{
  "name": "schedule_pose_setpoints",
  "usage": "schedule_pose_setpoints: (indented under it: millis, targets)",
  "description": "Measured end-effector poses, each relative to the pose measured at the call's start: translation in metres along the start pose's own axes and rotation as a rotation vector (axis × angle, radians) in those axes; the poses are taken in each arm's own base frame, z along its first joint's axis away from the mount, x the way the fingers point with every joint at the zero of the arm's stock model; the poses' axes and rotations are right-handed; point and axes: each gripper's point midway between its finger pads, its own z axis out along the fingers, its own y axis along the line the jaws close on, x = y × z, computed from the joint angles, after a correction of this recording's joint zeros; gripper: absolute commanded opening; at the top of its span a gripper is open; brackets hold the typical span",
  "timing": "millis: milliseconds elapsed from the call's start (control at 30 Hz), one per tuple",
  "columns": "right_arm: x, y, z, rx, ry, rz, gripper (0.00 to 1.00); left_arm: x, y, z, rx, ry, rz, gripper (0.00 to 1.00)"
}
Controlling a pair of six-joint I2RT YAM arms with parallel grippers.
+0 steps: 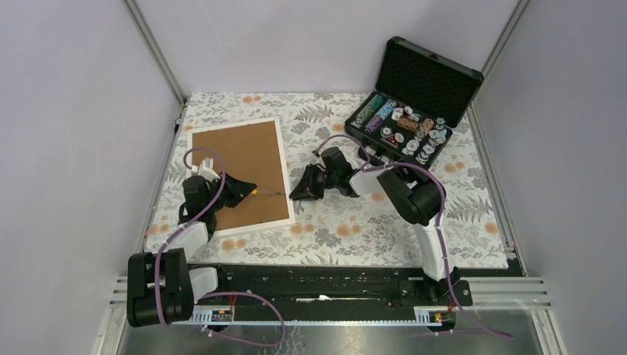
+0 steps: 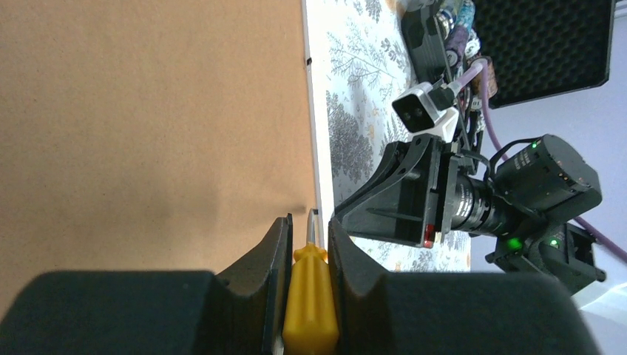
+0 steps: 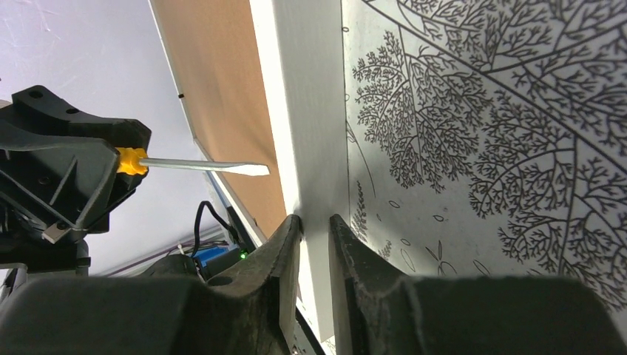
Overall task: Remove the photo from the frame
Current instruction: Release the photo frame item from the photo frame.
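— In the top view, where is the frame lying?

— The frame (image 1: 236,159) is lying back up on the left of the worktop (image 1: 355,222), with its long axis running away from the arms. The photo is not showing and is presumably lying face down under the brown back. The left jaws are hanging over the back, pinching a screwdriver (image 1: 255,191) that is pointing across at the right long edge. The right jaws are sitting at that same edge, on the worktop side.

— And the left wrist view?

— The left jaws are pressing on the screwdriver (image 2: 310,303) by its yellow handle, and the blade is aiming at the white border just ahead.

— The right wrist view?

— The right jaws are standing narrowly apart astride the frame's (image 3: 307,111) white border. They are not gripping it yet. The screwdriver's (image 3: 200,166) tip is lying at the seam between back and border, and contact is unclear.

— What is the next move turning on?

— Probably that seam. The blade is lying across the long axis, and both arms are about equally near.
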Motion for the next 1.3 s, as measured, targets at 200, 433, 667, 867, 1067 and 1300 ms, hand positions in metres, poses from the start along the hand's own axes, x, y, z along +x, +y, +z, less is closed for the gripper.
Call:
schedule_pose_setpoints:
  millis: [200, 433, 667, 867, 1067, 1300]
  targets:
    - [0.0, 0.0, 0.0, 0.0, -0.001, -0.001, 0.35, 0.007, 0.005, 0.0, -0.005, 0.032, 0.004, 0.0]
    - [-0.001, 0.0, 0.001, 0.005, -0.014, -0.063, 0.47, 0.008, 0.003, 0.004, -0.004, 0.057, 0.022, 0.0]
    - [-0.001, -0.001, 0.003, 0.019, -0.016, -0.1, 0.37, 0.009, 0.0, 0.009, 0.001, 0.07, 0.058, 0.0]
    - [-0.002, -0.002, 0.003, 0.027, -0.018, -0.096, 0.3, 0.004, 0.001, 0.018, 0.01, 0.062, 0.066, 0.0]
    - [-0.001, -0.002, 0.003, 0.024, -0.015, -0.095, 0.23, 0.001, -0.003, 0.027, 0.029, 0.051, 0.097, 0.0]
    - [-0.001, -0.002, 0.004, 0.021, 0.003, -0.083, 0.19, -0.001, -0.009, 0.033, 0.037, 0.025, 0.138, 0.0]
